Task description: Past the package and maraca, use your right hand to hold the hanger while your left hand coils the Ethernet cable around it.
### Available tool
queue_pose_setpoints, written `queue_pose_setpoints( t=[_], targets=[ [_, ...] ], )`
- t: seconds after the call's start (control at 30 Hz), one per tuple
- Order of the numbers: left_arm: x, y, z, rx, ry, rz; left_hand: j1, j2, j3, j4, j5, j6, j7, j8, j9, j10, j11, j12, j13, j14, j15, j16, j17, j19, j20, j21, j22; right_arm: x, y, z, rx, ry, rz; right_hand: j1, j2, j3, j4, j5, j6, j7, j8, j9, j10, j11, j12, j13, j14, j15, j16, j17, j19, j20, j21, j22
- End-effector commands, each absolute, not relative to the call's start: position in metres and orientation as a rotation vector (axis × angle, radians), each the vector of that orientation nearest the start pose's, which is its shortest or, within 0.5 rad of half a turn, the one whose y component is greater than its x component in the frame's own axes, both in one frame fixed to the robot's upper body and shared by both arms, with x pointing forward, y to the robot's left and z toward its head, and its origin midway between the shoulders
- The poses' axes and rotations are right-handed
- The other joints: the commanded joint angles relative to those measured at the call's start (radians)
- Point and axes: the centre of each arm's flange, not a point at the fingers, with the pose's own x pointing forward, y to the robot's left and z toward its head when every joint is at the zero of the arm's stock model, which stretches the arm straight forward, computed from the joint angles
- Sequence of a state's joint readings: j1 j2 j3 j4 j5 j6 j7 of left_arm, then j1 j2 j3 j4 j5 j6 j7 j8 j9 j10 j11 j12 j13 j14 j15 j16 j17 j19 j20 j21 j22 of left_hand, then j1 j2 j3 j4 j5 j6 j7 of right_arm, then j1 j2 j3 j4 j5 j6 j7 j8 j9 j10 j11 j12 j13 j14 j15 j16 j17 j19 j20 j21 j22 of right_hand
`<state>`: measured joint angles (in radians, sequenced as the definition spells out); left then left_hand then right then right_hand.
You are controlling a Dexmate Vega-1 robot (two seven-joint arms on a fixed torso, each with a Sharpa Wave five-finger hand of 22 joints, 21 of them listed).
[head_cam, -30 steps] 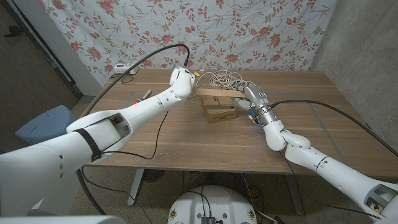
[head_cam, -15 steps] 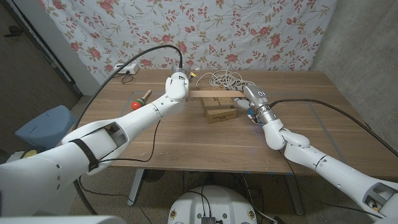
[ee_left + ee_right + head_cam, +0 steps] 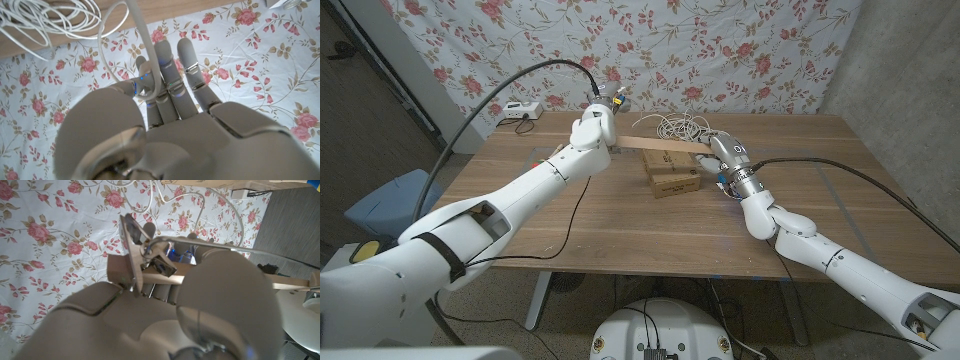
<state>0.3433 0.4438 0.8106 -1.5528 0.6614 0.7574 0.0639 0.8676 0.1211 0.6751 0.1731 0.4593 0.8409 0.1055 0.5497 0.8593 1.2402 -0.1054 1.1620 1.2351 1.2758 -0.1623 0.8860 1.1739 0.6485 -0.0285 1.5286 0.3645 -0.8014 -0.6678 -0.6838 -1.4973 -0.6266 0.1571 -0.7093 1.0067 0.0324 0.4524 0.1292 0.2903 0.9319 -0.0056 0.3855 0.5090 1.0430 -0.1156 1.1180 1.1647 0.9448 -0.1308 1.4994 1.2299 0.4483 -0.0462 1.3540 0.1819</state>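
Since a second ago the left hand [image 3: 592, 128] has lifted away from the hanger [image 3: 660, 146] and drawn toward the upper left of the head frame, so it now hangs above the worktop [image 3: 620, 215] near the far edge. Its wrist view shows the cable [image 3: 145, 47] pinched between its thumb and fingers [image 3: 172, 75], with a white strand arching away from the hand toward the loose coil [image 3: 47, 17] that lies on the wood.

Holding its place right of centre in the head frame, the right hand [image 3: 718, 157] grips one end of the hanger. Its wrist view shows the fingers wrapped round the wooden bar [image 3: 150, 275] and the metal hook [image 3: 131, 245] just beside them. From that hand the bar runs leftward, up off the worktop, over the package [image 3: 672, 173], with its free end near the left hand; whether the two touch I cannot tell.

In the head frame the white coil [image 3: 682, 126] sits just behind the hanger, at upper centre, near the table's far edge. The package, a brown box, lies on the worktop below the bar, just left of the right hand. A white power strip [image 3: 517, 110] rests at the far left corner, in the upper left of the frame, against the flowered cloth [image 3: 720, 50].
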Motion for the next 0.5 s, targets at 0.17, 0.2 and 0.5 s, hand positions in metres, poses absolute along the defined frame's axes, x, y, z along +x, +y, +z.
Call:
queue_pose_setpoints(
  t=[0.17,0.2,0.5],
  targets=[
    [0.591,0.165,0.225,1.045,-0.784,0.526,-0.019,0.008,0.016,-0.004,0.002,-0.012,0.003,0.031,0.042,-0.008,-0.006,0.027,0.003,-0.004,-0.007,0.021,0.031,0.012,-0.004,0.007,0.006,0.585,-0.191,-0.027,-1.124,-1.124,-0.233,-0.119,0.135,0.005,0.004,0.006,0.004,0.001,0.003,0.004,0.006,-0.001,0.002,-0.006,0.005,-0.081,0.005,0.002,0.007,-0.093,-0.004,0.001],
    [0.590,0.165,0.229,1.039,-0.797,0.505,-0.021,0.008,0.017,-0.004,0.002,-0.015,0.003,0.033,0.046,-0.008,-0.006,0.029,0.003,-0.006,-0.007,0.022,0.034,0.011,-0.004,0.009,0.009,0.585,-0.191,-0.027,-1.122,-1.124,-0.233,-0.119,0.135,0.005,0.004,0.006,0.004,0.001,0.003,0.004,0.009,-0.002,0.001,-0.009,0.005,-0.081,0.005,0.002,0.005,-0.093,-0.005,0.001],
    [0.569,0.146,0.275,1.060,-0.839,0.350,-0.031,0.011,0.023,-0.006,-0.002,-0.025,0.003,0.055,0.078,-0.019,-0.006,0.048,0.002,-0.017,-0.006,0.035,0.046,0.004,-0.003,0.008,0.008,0.583,-0.190,-0.024,-1.099,-1.126,-0.250,-0.119,0.135,0.004,0.004,0.006,0.004,0.001,0.003,0.004,0.002,-0.002,0.011,0.010,0.005,-0.081,0.005,0.002,0.006,-0.092,-0.005,0.001]
  ],
)
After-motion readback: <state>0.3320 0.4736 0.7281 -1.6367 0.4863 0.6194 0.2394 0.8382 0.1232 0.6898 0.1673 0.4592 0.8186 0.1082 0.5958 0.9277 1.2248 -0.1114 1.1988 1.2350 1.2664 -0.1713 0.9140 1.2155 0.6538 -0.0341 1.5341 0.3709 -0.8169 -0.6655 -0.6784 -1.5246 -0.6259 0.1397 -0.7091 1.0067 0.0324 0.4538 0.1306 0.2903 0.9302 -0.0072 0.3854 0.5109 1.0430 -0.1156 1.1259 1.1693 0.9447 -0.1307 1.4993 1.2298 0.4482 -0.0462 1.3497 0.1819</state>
